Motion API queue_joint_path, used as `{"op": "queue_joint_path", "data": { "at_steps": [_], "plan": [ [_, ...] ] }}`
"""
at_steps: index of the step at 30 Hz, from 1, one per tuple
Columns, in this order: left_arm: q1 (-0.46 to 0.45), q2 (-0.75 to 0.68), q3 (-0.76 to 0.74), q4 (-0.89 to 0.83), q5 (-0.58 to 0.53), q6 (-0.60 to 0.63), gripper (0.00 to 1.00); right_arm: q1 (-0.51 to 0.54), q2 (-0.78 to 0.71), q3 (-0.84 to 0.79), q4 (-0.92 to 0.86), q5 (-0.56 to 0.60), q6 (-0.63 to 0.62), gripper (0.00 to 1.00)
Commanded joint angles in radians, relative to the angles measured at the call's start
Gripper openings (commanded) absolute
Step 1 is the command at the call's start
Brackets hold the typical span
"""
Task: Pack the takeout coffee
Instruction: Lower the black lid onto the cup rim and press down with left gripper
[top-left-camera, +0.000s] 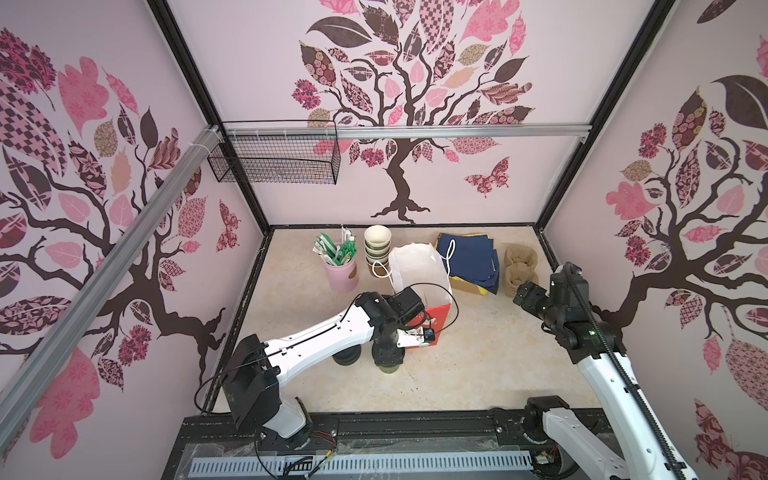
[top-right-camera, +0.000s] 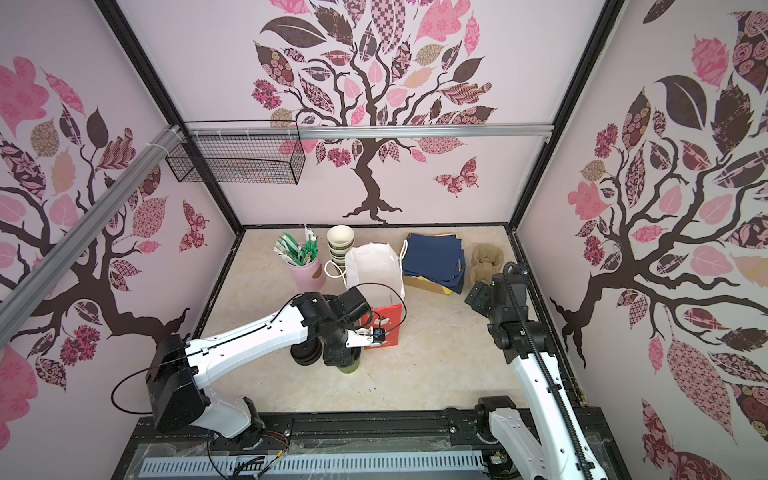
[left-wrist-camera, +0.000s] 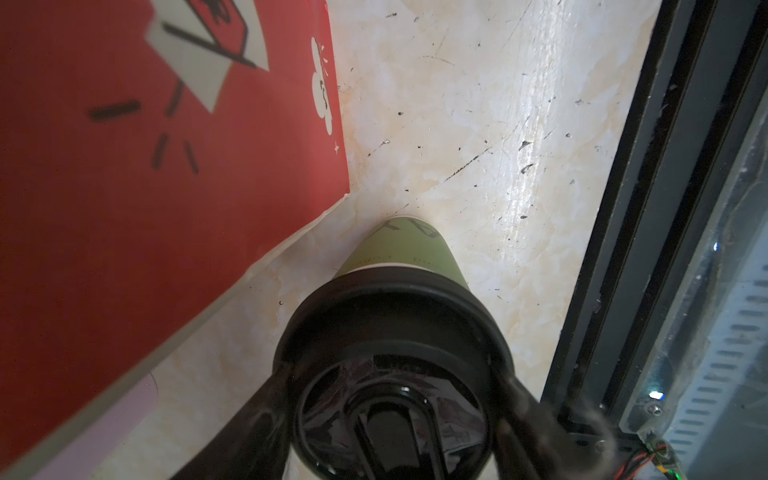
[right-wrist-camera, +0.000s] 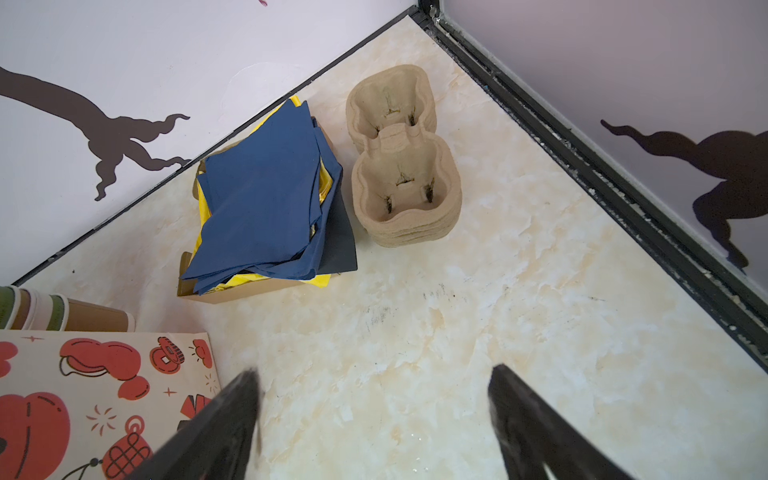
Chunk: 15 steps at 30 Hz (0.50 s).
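Cup (left-wrist-camera: 411, 253) of green paper, capped by its black lid (left-wrist-camera: 390, 316), stands upright on the table (left-wrist-camera: 478, 124) just beside the red bag (left-wrist-camera: 166, 166). We see the left pincer (left-wrist-camera: 392, 374) directly above it, fingers straddling the lid's rim; whether they clamp it we cannot tell. The right pincer (right-wrist-camera: 374, 415) hangs spread wide, well apart from the cup.

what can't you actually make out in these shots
- Second lidded cup: in no view; the left arm hides part of the bag's inside in both top views.
- Whether the jaws of the left gripper clamp the lid of the cup: blurred and cut off in the left wrist view.
- Lid stack: mostly under the left arm in both top views.
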Motion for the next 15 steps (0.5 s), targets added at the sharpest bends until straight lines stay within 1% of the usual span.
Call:
{"op": "queue_joint_path", "data": {
  "at_steps": [1, 10, 15],
  "plan": [
    [-0.002, 0.037, -0.056, -0.037, -0.032, 0.001, 0.72, 0.002, -0.011, 0.000, -0.020, 0.011, -0.001, 0.89],
    [-0.003, 0.028, 0.012, -0.042, -0.006, -0.018, 0.74, 0.001, -0.015, 0.000, -0.021, 0.006, -0.001, 0.89],
    [0.001, 0.015, 0.033, -0.040, 0.000, -0.022, 0.77, 0.002, -0.015, 0.000, -0.021, 0.005, 0.000, 0.89]
  ]
}}
